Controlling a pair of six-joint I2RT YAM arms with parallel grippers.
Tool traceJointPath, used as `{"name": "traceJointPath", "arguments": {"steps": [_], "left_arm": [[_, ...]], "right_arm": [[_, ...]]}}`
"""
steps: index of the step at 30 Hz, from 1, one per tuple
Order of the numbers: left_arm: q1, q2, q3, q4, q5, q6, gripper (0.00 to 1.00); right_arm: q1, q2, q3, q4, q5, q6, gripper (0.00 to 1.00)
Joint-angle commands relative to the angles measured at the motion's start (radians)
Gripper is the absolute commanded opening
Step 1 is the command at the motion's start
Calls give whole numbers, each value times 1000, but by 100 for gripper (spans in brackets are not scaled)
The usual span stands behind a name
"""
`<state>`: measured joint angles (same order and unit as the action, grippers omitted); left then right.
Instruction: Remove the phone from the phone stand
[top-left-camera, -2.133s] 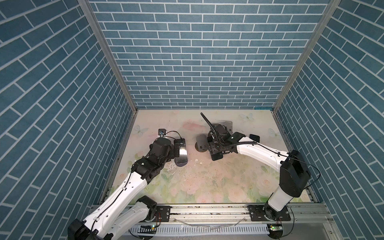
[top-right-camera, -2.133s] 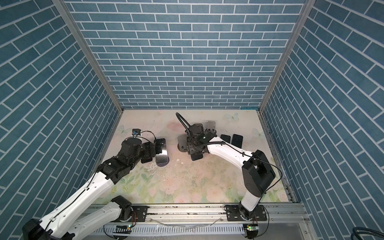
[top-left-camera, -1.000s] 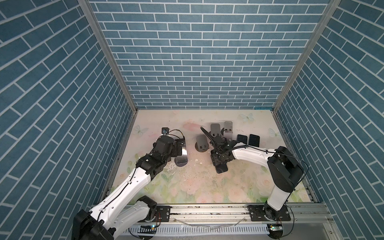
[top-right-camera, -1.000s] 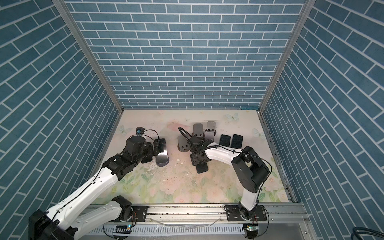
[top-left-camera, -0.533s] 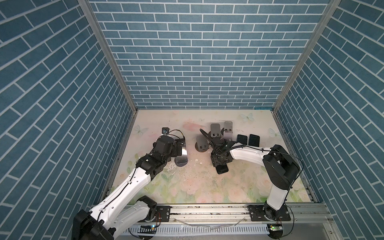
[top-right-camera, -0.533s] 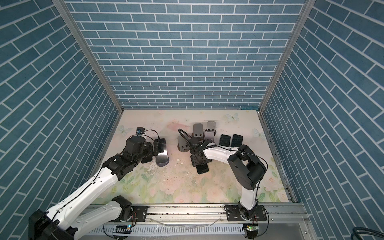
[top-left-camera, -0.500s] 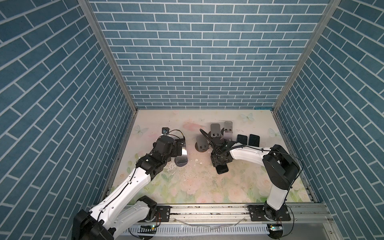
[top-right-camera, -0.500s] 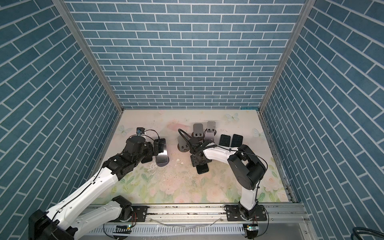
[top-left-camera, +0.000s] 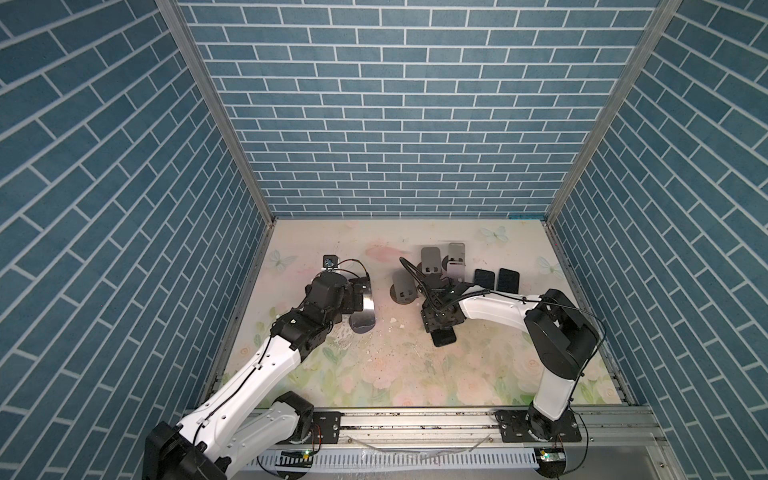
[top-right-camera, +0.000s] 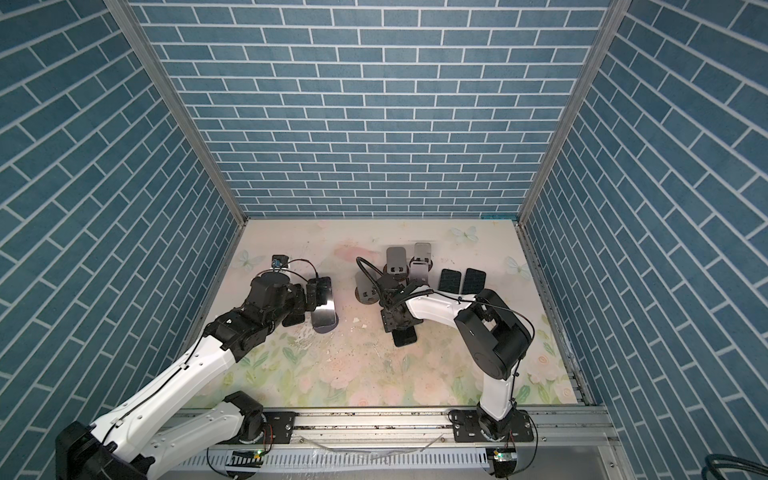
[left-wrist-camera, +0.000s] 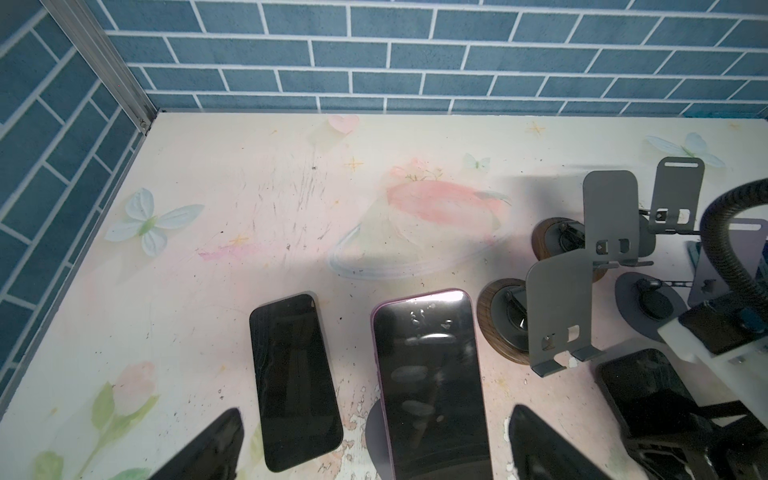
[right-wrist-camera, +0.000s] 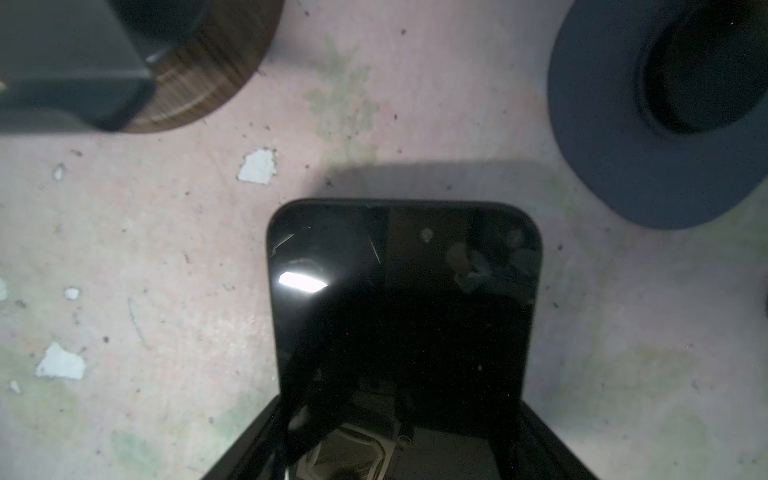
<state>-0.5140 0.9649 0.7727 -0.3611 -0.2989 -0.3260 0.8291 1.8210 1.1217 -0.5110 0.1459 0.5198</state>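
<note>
Black phone (right-wrist-camera: 403, 299) — in right gripper (right-wrist-camera: 401, 444)

Left arm (top-left-camera: 266, 365) and right arm (top-left-camera: 494, 309): white link shells, black joint housings, black bases. Thin black cables (top-left-camera: 505, 294) run outside along both. Black corrugated hose (left-wrist-camera: 715, 232) at right wrist. Small camera (top-left-camera: 329, 262) at left wrist.

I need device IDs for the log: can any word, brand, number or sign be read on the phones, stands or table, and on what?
No readable text in any view.
black phone: dark screen, no text.
purple-edged phone: dark screen, reflections only.
grey stands: no markings visible.
table: printed flowers and butterflies, no words.
</note>
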Motion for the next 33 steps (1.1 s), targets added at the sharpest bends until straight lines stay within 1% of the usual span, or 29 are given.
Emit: {"name": "traceJointPath", "arguments": {"steps": [1, 16, 33], "left_arm": [[-3, -14, -5, -6, -17, -4, 100], [-3, -9, 3, -1, -15, -17, 100], [-3, -12, 0, -10, -14, -21, 100]], "right_arm": [[-3, 26, -10, 1, 48, 28, 61], [-3, 21, -14, 2, 53, 35, 67], [-2, 15, -9, 0, 53, 45, 78]]}}
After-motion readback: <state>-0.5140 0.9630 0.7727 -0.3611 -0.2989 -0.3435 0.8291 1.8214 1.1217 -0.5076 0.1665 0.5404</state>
